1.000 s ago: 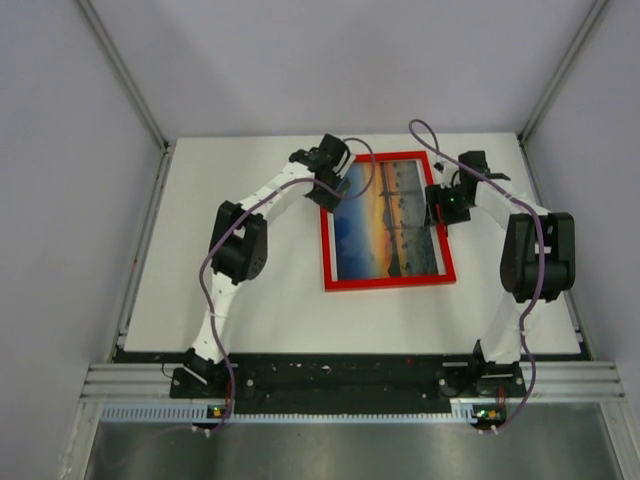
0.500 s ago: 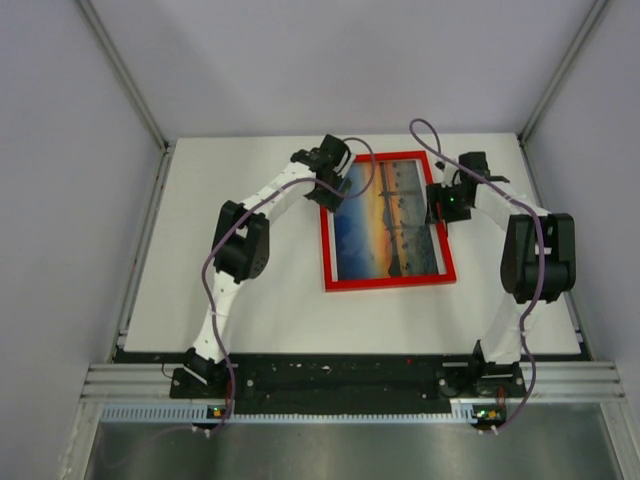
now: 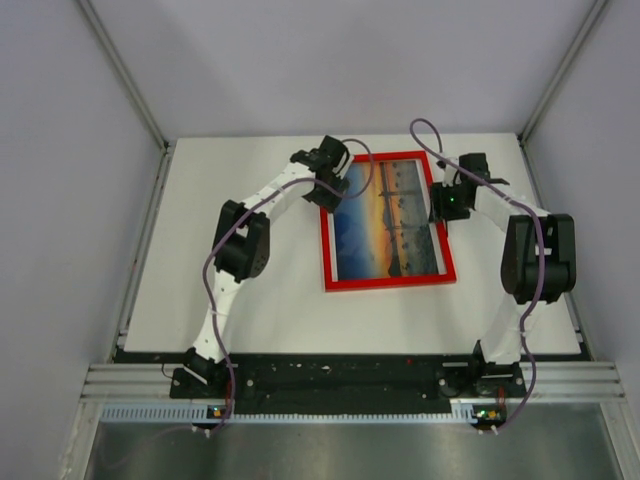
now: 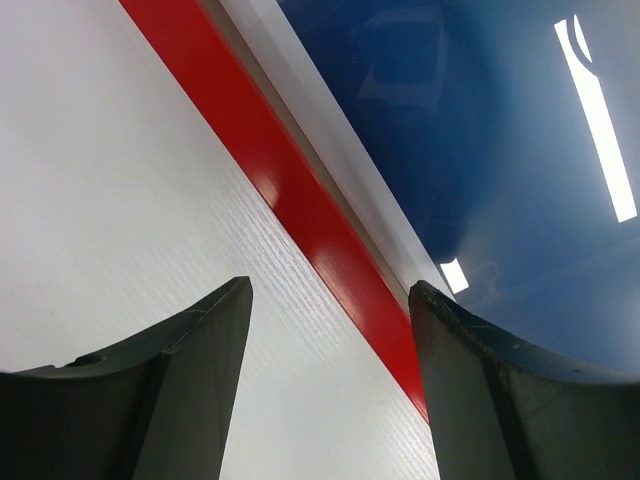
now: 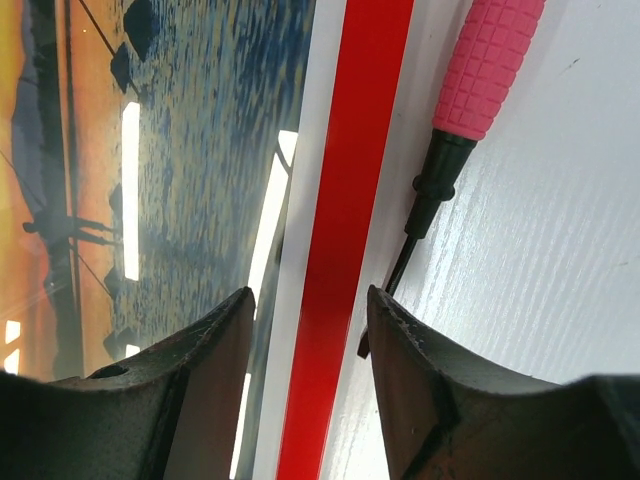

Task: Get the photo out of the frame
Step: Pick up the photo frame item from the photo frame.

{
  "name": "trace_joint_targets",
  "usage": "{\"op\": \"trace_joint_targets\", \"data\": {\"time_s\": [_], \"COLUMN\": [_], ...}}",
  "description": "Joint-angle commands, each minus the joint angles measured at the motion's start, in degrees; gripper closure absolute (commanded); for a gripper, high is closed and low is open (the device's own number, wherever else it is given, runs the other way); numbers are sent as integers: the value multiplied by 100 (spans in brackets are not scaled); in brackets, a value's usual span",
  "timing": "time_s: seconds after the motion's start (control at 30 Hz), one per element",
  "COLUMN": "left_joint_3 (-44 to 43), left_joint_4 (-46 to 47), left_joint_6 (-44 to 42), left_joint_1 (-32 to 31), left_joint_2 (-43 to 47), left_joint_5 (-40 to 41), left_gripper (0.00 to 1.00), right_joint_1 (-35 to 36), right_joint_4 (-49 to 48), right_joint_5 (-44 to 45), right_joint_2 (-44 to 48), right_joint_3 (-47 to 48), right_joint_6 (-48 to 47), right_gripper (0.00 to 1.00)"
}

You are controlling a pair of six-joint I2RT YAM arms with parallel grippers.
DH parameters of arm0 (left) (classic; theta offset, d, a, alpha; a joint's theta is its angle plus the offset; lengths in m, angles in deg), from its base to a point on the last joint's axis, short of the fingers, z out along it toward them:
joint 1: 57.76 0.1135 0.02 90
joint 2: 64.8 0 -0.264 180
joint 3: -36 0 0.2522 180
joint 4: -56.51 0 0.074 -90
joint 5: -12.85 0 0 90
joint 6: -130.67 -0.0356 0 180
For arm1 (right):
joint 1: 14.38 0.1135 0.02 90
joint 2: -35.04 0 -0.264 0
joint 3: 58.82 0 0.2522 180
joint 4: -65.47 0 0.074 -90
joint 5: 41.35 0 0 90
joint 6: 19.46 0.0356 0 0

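There is one red frame (image 3: 388,284). It lies flat on the white bench (image 3: 250,300), picture side up. It sits a bit to the right of the middle, between the two arms. Its long sides run from the near edge of the bench to the far edge. Its short sides go left to right.

There is one photo (image 3: 385,225), and it is inside the frame. It points the same way as the frame, long way near to far. A thin white edge shows between the photo and the red rim. The part by the left side is dark blue. The part by the right side shows rippled water with small dark shapes, and orange next to it.

There are two tools, each with two fingers. The left tool (image 3: 328,195) is at the left long side of the frame, close to the far corner. Its fingers are apart. One finger (image 4: 180,400) is over the bare bench and the other is over the blue part. The red rim runs slanting between them.

The right tool (image 3: 447,205) is at the right long side, also toward the far end. Its fingers are apart too, but closer together. One finger (image 5: 190,400) is over the photo and the other is just outside the rim, so the red rim sits between them. A little gap shows on each side.

There is one screwdriver (image 5: 487,65) with a pink handle. It lies on the bench just beside the right side of the frame, almost in line with it. Its dark thin end is by the outer finger of the right tool.
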Motion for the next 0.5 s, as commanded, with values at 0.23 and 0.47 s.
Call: {"op": "trace_joint_targets", "data": {"time_s": [0.23, 0.47], "left_joint_3": [-132, -123], "left_joint_4": [-69, -77], "left_joint_6": [204, 204], "left_joint_1": [82, 100], "left_joint_2": [-220, -220], "left_joint_5": [-245, -289], "left_gripper": [32, 42], "right_joint_1": [-57, -49], "right_joint_4": [-256, -247], "right_joint_5": [83, 74], "right_joint_2": [66, 48], "right_joint_3": [-108, -116], "right_joint_6": [38, 20], "right_gripper": [51, 68]}}
